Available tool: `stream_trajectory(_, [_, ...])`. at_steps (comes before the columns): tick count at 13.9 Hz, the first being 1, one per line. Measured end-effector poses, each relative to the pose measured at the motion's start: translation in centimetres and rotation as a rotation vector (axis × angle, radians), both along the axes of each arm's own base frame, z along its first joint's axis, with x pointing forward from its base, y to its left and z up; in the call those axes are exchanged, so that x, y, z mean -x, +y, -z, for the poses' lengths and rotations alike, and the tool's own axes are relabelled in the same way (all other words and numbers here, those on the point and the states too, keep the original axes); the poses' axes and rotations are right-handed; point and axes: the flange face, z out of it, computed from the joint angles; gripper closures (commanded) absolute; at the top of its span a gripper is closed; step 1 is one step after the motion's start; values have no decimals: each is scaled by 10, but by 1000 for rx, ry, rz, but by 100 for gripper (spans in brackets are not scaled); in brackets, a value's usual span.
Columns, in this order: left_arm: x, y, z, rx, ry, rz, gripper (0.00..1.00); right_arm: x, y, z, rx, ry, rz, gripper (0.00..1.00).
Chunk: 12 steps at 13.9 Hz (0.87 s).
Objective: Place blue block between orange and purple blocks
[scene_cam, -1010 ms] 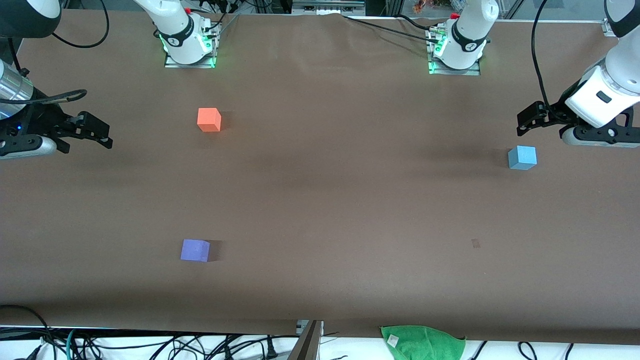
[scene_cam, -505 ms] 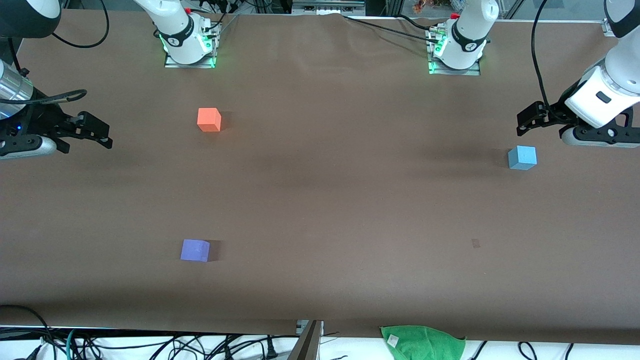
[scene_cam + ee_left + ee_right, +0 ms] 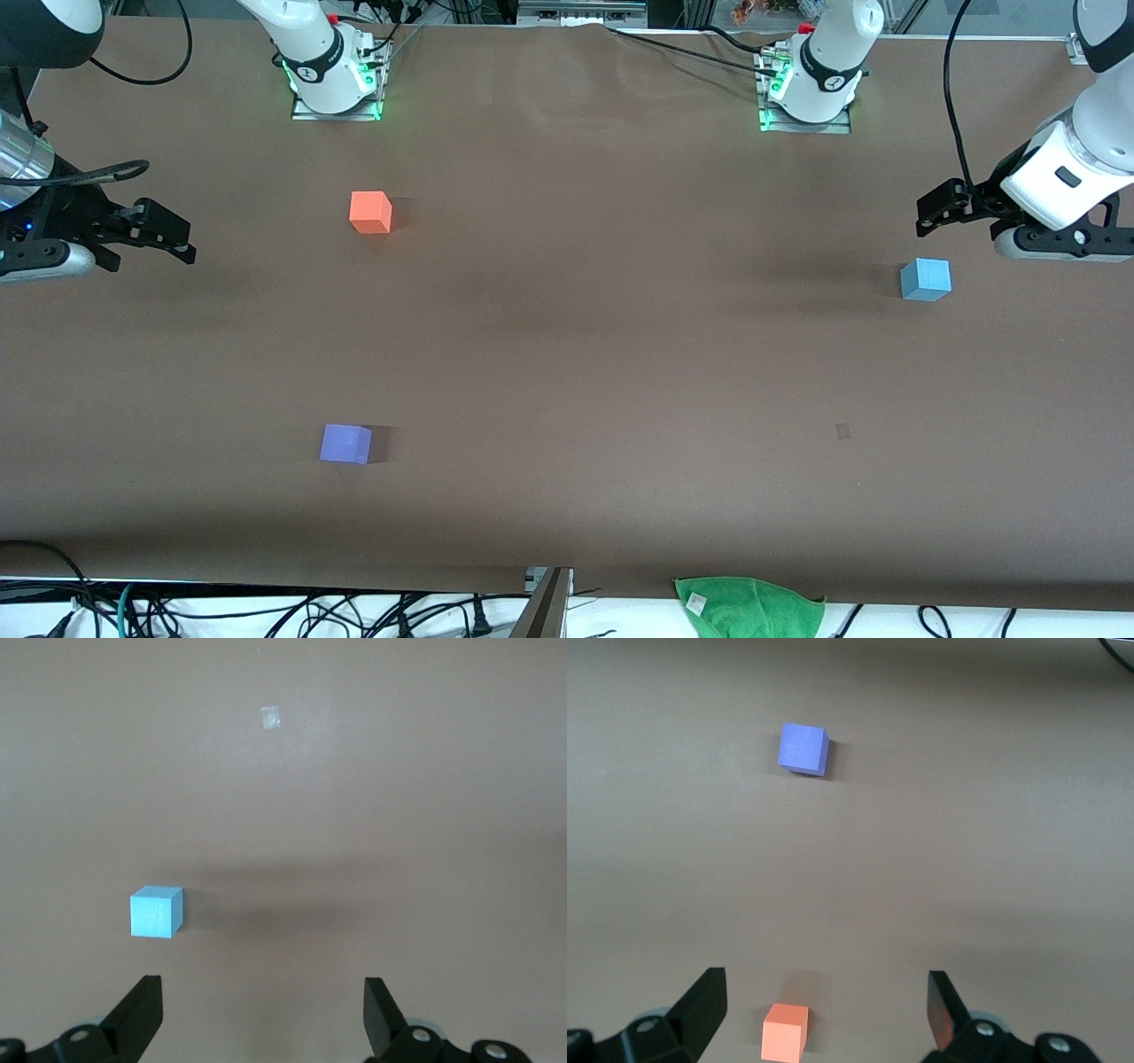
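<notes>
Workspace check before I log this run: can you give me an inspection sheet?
Surface: brown table, small pale mark.
Job's things: blue block at the left arm's end; orange block and purple block at the right arm's end, purple nearer the camera, gap unfilled.
Clutter: green cloth at the table's near edge.
Grippers: left gripper open, above table beside blue block; right gripper open, empty.
Cables: bundle below near edge.
Surroundings: arm mounts and other equipment at the table's far edge.

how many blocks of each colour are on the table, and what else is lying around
orange block: 1
purple block: 1
blue block: 1
green cloth, at the table edge nearest the front camera: 1
total: 4 things, 3 of them blocks
</notes>
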Motion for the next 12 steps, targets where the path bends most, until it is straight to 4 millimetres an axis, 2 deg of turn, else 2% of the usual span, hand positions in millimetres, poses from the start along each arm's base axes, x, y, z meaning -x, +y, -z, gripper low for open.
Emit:
stream_trajectory(1, [-3,11,8,1,18,-19,0,0,0,0,0,1,0,0])
stream_trajectory(3, [-12,32,37,2,71,-53,0,0,0,1,0,2,0,0])
stream_trajectory(9, [-46,102,144,-41,155,-46,0,0,0,1,0,2,0,0])
stream_trajectory(12, [-41,131,198,-44,188,7,0,0,0,1,0,3,0,0])
